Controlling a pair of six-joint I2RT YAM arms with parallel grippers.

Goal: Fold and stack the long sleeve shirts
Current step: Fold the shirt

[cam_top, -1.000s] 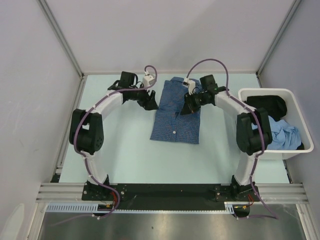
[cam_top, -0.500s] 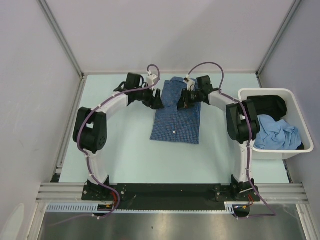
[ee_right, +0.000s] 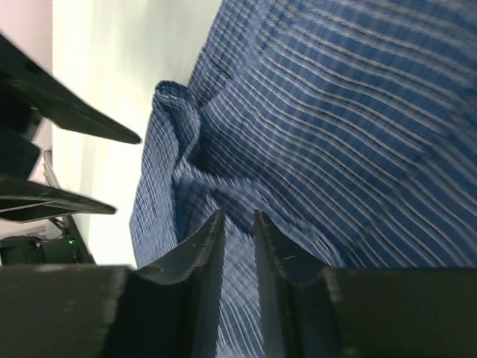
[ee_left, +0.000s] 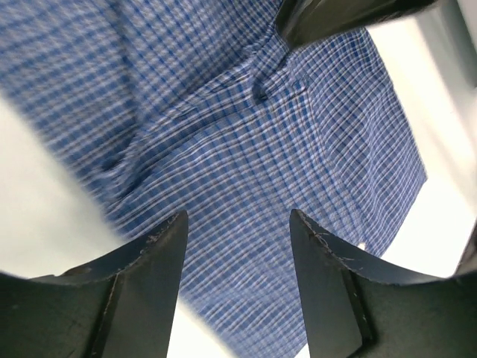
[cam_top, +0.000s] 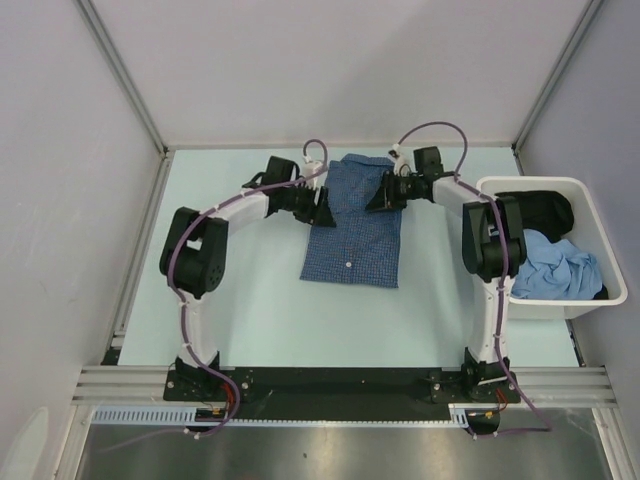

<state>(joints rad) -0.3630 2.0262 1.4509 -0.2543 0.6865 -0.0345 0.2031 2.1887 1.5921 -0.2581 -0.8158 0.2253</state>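
Note:
A dark-blue, white-checked long sleeve shirt lies folded in a rectangle at the middle of the table, collar at the far end. My left gripper is open at the shirt's upper left edge; in the left wrist view its fingers straddle the checked cloth from just above. My right gripper is at the shirt's upper right. In the right wrist view its jaws stand almost together with shirt cloth in the narrow gap, and a bunched fold lies just ahead.
A white bin stands at the right edge of the table, holding a black garment and a light-blue garment. Grey walls with metal posts enclose the pale table.
Both arms have moved lower over the shirt. The left gripper moved right onto the shirt's left edge; the right gripper moved a little towards the shirt's far end.

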